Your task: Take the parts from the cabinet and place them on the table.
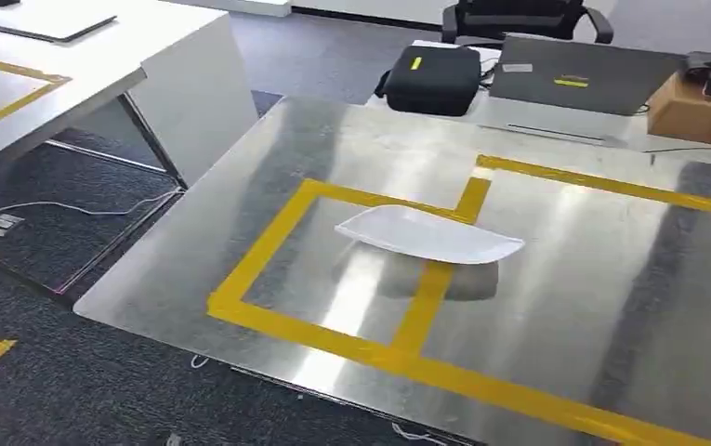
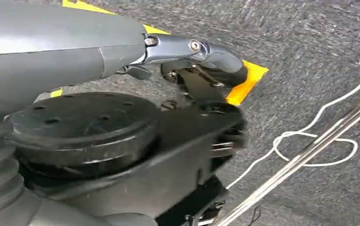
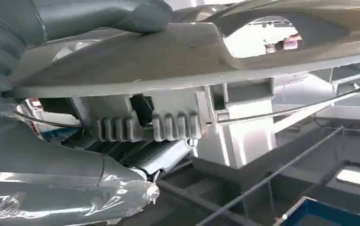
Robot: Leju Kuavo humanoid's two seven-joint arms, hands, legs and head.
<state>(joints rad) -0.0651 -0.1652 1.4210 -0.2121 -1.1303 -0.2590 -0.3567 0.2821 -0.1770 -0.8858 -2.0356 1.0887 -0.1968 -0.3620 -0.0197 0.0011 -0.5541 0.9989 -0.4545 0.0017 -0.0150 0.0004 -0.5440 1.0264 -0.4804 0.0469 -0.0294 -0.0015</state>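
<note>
Head view: the steel worktop (image 1: 240,214), marked with yellow tape (image 1: 268,237), is filling the frame; a white part (image 1: 428,234) is lying at centre. A cardboard box (image 1: 700,107) is sitting upper right, contents unclear. Right hand (image 3: 88,19) is clamping a grey part (image 3: 178,61), fingers pinching it. Left hand (image 2: 187,61): finger state cannot be told.

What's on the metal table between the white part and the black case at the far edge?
Bare metal and a strip of yellow tape lie between the white part and black case, shown in the head view.
</note>
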